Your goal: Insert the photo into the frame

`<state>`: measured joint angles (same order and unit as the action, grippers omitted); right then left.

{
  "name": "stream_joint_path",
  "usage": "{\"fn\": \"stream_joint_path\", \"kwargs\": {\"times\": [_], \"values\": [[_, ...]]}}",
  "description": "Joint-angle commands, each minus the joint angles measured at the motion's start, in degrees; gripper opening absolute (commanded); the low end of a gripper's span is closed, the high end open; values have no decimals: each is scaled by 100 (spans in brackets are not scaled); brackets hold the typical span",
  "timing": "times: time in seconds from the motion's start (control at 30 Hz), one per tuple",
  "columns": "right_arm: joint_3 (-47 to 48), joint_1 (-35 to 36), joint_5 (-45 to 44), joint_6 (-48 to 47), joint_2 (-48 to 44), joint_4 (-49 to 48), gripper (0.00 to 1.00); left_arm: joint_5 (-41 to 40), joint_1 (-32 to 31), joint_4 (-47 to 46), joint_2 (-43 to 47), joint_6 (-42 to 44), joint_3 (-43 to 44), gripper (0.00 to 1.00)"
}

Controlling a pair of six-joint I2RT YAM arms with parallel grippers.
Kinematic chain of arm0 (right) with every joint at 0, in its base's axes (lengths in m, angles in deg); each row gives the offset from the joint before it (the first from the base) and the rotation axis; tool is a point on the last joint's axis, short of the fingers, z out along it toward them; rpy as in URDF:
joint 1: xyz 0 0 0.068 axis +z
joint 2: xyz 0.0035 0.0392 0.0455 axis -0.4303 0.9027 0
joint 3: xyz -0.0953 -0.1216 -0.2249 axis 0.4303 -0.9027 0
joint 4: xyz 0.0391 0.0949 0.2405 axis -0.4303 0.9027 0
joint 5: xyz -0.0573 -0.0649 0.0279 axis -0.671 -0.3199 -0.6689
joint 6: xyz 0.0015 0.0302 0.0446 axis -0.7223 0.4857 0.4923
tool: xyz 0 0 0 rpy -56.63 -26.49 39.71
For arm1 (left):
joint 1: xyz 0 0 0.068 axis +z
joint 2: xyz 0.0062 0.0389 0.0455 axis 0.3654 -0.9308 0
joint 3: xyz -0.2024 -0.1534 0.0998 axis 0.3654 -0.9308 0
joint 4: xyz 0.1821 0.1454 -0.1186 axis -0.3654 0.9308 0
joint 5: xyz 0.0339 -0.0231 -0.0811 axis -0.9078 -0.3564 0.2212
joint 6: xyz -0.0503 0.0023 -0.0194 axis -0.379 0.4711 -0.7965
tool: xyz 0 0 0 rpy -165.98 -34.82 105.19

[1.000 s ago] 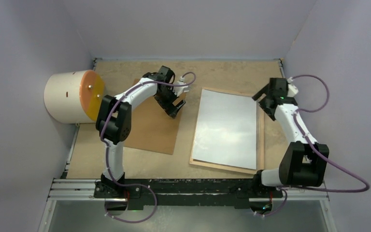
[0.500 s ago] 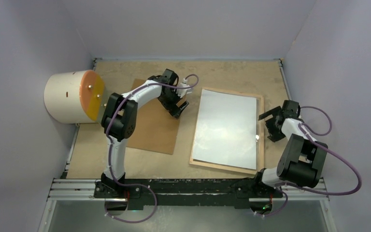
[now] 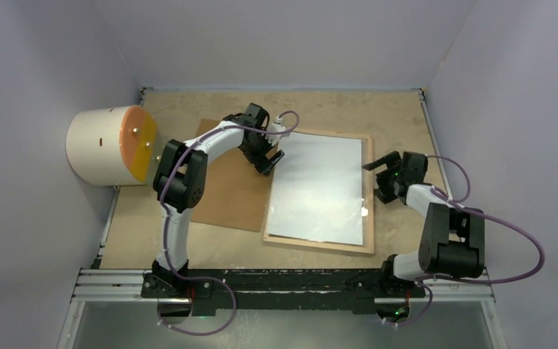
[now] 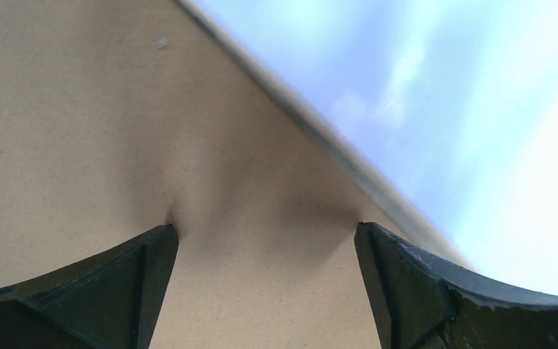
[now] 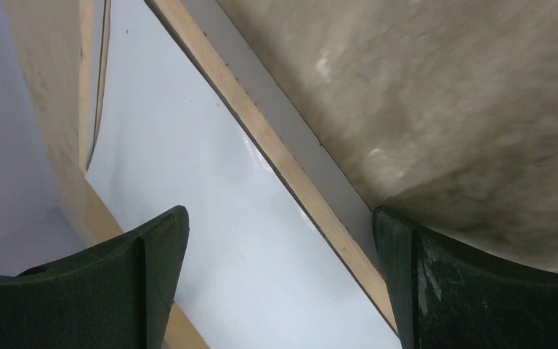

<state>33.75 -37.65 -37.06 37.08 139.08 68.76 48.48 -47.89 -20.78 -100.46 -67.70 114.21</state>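
I had both sets of fingers spread wide, with nothing held in either. The left fingers (image 3: 269,163) hung low over the brown backing board (image 3: 221,193). In the left wrist view the board filled the gap between them. Just past the tip on the right of that view ran the left edge of the frame (image 3: 368,196), with a pale sheet beyond it.

The photo (image 3: 316,189) lay white side up inside the frame, between the two sets of fingers. Wood rim showed along the side nearest the right fingers (image 3: 378,179) and along the near end. Those fingers sat low at that rim. In the right wrist view the wooden rail ran slantwise through the gap, with white sheet toward the tip on the left and bare bench (image 3: 334,109) by the tip on the right. I could not tell whether any tip touched anything.

A cream drum (image 3: 102,145) with an orange face stood well away, on the far side of the left fingers from the frame.
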Motion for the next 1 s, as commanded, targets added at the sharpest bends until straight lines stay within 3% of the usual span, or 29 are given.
{"fn": "stream_joint_path", "kwargs": {"times": [0.0,0.13,0.5,0.7,0.97], "values": [[-15,769,66,764,365,32,99,-83,296,-39,-31,-27,9,100],[145,1067,-167,846,402,113,99,-75,412,51,-16,21,48,100],[433,1062,-748,241,64,1008,99,-731,398,9,699,254,-157,99],[667,1069,-1220,-318,-148,1172,97,-679,261,73,1042,358,-324,98],[514,1067,-923,-433,-201,1171,96,-588,84,-16,798,195,-322,97]]}}
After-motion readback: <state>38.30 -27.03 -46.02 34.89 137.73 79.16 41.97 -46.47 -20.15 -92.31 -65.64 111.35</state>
